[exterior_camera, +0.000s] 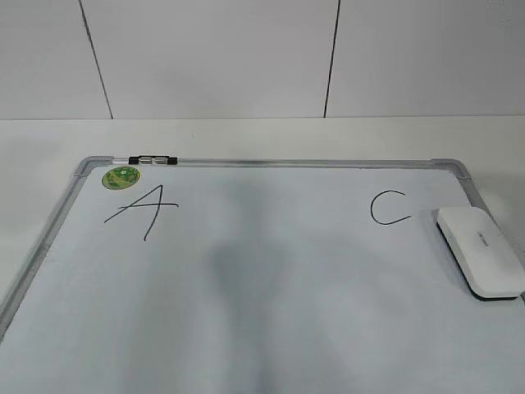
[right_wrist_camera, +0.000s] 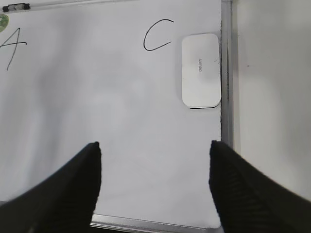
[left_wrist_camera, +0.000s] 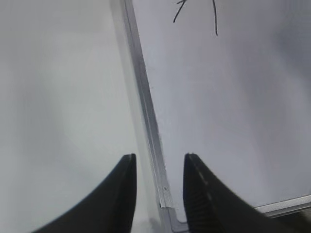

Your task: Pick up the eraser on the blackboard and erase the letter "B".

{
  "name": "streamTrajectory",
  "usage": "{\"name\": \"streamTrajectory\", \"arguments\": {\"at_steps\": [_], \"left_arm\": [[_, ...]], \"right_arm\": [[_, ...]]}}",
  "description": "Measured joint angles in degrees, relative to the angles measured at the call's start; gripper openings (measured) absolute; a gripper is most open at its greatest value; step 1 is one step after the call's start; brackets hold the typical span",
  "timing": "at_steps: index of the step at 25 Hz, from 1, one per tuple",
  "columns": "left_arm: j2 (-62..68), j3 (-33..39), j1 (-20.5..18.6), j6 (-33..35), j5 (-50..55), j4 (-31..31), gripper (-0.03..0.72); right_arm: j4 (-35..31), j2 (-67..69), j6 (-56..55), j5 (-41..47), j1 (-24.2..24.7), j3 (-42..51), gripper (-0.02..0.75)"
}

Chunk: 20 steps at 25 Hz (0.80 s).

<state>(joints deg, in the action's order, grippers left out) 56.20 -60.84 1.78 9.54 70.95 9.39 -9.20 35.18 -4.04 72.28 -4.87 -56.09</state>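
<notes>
The blackboard [exterior_camera: 246, 328] is a white dry-erase board with a grey frame, lying flat. The white eraser [exterior_camera: 479, 249] lies on its right side against the frame, right of the "C" [exterior_camera: 387, 208]; it also shows in the right wrist view [right_wrist_camera: 200, 69]. An "A" [exterior_camera: 144, 207] is at the left. No letter "B" shows between them; only a faint grey smudge [exterior_camera: 246, 271] is there. My right gripper [right_wrist_camera: 154, 167] is open and empty above the board's near right part. My left gripper [left_wrist_camera: 159, 167] is open and empty, straddling the board's left frame [left_wrist_camera: 148, 111].
A round green sticker [exterior_camera: 120, 176] and a small black-and-silver clip [exterior_camera: 152, 158] sit at the board's far left corner. A white table [exterior_camera: 262, 135] surrounds the board, with a white panelled wall behind.
</notes>
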Motion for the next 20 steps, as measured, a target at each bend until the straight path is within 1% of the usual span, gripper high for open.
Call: {"name": "streamTrajectory", "arguments": {"at_steps": [4,8,13,20], "left_arm": [[-11.73,4.07,0.00,0.00,0.28,0.00,0.244],[-22.88,9.67,0.00,0.00,0.86,-0.09,0.244],[-36.24,16.38,0.52,0.00,1.44,-0.25,0.244],[-52.74,23.92,0.67,0.00,1.66,-3.15,0.243]], "right_arm": [[0.40,-9.16,0.00,0.22,0.00,4.15,0.550],[1.47,-16.69,0.12,0.35,0.00,9.37,0.550],[4.22,-21.91,4.59,0.56,0.00,15.58,0.550],[6.63,-27.19,6.38,-0.26,0.00,20.80,0.549]]}}
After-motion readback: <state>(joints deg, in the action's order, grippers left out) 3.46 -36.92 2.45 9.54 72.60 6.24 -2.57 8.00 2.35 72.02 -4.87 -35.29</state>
